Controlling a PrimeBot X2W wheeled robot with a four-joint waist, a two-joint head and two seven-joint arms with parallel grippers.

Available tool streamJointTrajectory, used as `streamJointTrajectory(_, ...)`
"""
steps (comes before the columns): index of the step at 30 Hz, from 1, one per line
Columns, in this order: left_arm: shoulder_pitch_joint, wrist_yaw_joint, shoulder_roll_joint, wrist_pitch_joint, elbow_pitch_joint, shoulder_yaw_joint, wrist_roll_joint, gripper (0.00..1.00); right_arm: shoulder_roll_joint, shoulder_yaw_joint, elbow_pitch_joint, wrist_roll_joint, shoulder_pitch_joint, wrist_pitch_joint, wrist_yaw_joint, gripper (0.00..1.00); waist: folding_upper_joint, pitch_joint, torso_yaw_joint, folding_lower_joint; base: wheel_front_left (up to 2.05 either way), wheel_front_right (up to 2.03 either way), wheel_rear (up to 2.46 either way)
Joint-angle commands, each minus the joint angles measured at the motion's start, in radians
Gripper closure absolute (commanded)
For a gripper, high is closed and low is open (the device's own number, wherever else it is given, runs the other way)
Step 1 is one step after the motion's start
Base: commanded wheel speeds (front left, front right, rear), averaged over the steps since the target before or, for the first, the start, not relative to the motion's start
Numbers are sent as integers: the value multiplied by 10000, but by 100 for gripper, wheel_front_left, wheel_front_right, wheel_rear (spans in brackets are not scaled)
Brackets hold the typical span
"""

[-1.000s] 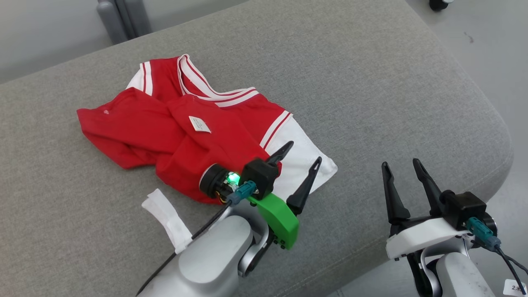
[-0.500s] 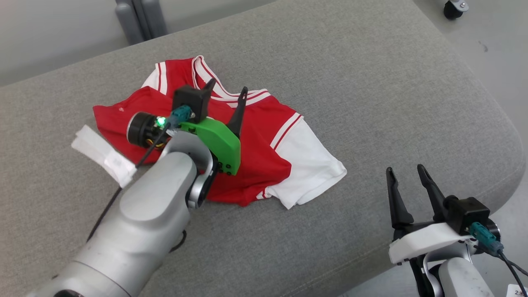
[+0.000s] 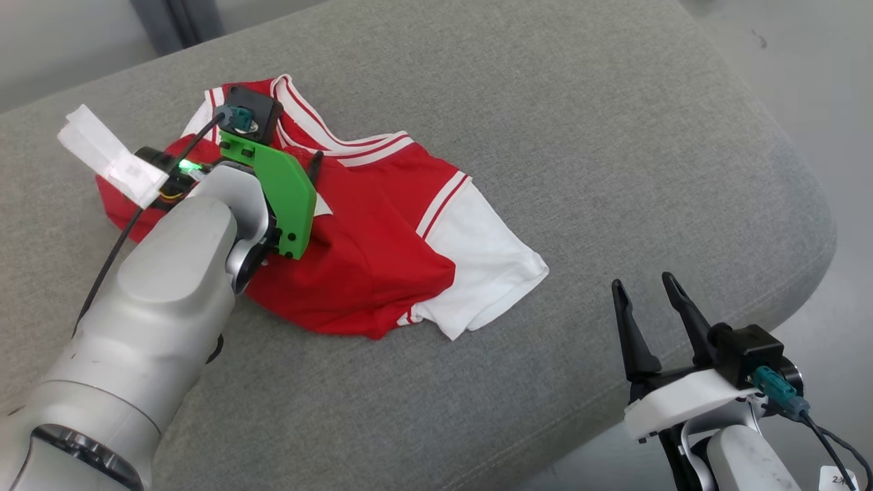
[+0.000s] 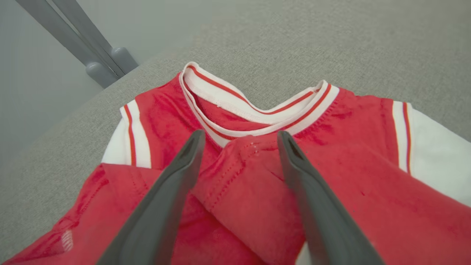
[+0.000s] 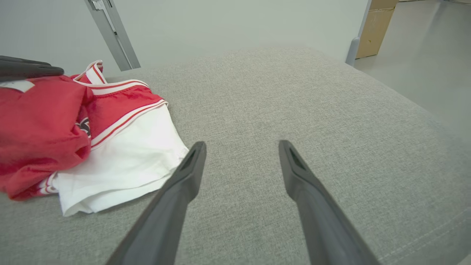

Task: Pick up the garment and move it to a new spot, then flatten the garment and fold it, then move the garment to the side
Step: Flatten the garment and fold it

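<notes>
1. The left pincer [image 4: 239,138] has swung across the shirt [image 3: 382,239], from the near white sleeve to the collar end.
2. The shirt, red with white sleeves and striped trim, lies rumpled and doubled over itself on the left half of a grey cushion [image 3: 614,136]. Its length runs from the collar at far left to a white sleeve at near right.
3. The left pincer is low over the shirt, fingers apart and empty. A folded red edge lies between them and the collar sits just past the tips. Whether they touch the cloth is unclear.
4. The right pincer [image 3: 642,283], also spread and empty, is well apart at the cushion's near right, with the white sleeve nearest it.
5. The left arm is much nearer, so the first grab likely falls to it.
</notes>
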Motion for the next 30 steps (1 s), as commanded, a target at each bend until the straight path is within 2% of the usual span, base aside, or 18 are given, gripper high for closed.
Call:
streamJointTrajectory(1,-210,-138,40,72,93,-75,6,0,-10,28,9,11,38,-1,-14,0,0,97,-74,0,0,0,0)
streamJointTrajectory(7,-311,-403,-119,204,446,-260,-72,0,-11,-14,57,45,-106,-1,-14,0,0,145,-11,0,0,0,0)
streamJointTrajectory(8,-310,-404,-146,223,490,-293,-63,18,-11,-13,57,46,-131,-1,-14,0,0,140,5,0,0,0,0)
streamJointTrajectory(9,-324,-422,-169,210,536,-342,-35,54,-11,-6,57,42,-149,-1,-14,0,0,134,24,0,0,0,0)
streamJointTrajectory(11,-323,-471,-234,185,608,-403,-53,75,-11,-12,60,49,-178,-1,-14,0,0,122,55,0,0,0,0)
streamJointTrajectory(13,-298,-489,-293,177,681,-446,-83,74,-11,-10,57,54,-176,-1,-14,0,0,110,78,0,0,0,0)
streamJointTrajectory(14,-292,-490,-329,164,728,-473,-89,70,-13,-8,53,56,-175,-1,-14,0,0,102,93,0,0,0,0)
streamJointTrajectory(16,-278,-525,-395,151,790,-516,-115,81,-11,-14,48,55,-174,-1,-14,0,0,91,116,0,0,0,0)
streamJointTrajectory(17,-276,-541,-431,143,806,-537,-135,100,-11,-26,44,58,-175,-1,-14,0,0,91,130,0,0,0,0)
streamJointTrajectory(24,-418,-434,-685,-798,591,-364,-253,100,-16,-340,-6,12,70,-1,-14,0,0,-57,468,0,0,0,0)
streamJointTrajectory(30,450,-13,-710,-2502,-667,396,-770,100,-14,-1001,-20,-181,557,-1,-14,0,0,-594,1431,0,0,0,0)
